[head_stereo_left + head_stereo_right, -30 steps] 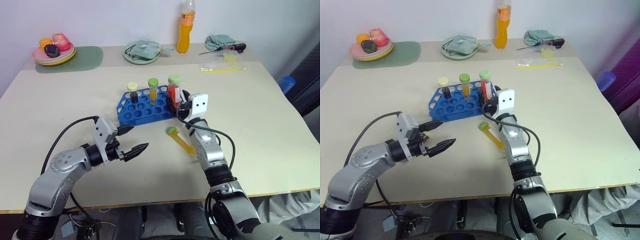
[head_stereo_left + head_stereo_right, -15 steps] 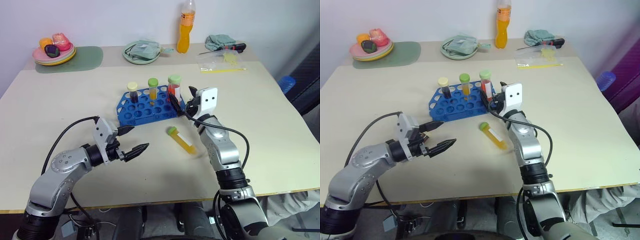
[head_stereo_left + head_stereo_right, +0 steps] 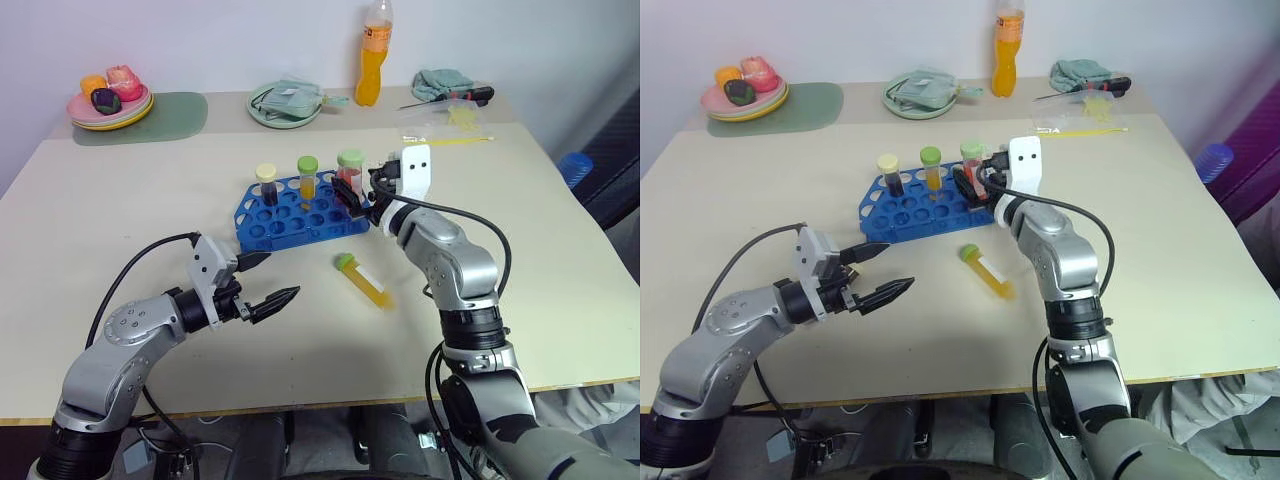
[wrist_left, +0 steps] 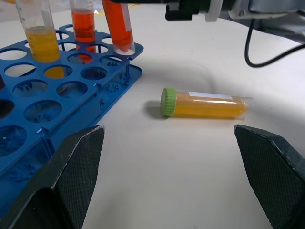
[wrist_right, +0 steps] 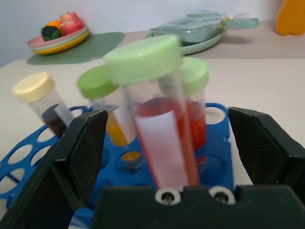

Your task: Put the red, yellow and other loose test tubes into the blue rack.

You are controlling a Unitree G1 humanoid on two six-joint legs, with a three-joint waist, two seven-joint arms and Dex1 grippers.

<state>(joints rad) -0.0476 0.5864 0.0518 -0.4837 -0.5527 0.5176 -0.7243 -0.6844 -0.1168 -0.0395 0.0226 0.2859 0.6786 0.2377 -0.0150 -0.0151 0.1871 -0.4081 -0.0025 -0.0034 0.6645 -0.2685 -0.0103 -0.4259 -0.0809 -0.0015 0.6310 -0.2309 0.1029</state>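
The blue rack (image 3: 300, 208) sits on the table (image 3: 120, 200) with tubes standing upright in it: a dark tube with a cream cap (image 3: 266, 184), an orange-yellow tube with a green cap (image 3: 306, 178), and two red tubes with green caps at the rack's right end, of which the head views let me pick out one cap (image 3: 350, 160). The right gripper (image 3: 372, 190) is at that right end of the rack, level with the tube tops. Its two black fingers (image 5: 83, 143) stand wide apart, with the nearer red tube (image 5: 162, 143) rising between them. That tube's foot sits in a corner hole of the rack and it leans a little; neither finger presses on it, so the right gripper holds nothing. The second red tube (image 5: 193, 114) stands just behind it in the rack. One yellow tube with a green cap (image 3: 362, 280) lies on its side on the table, in front of the rack's right end and clear of it. The left gripper (image 3: 262, 282) hovers over the table in front of the rack's left part, near it but not touching, its fingers (image 4: 71, 171) spread fully apart and empty, pointing towards the lying yellow tube.
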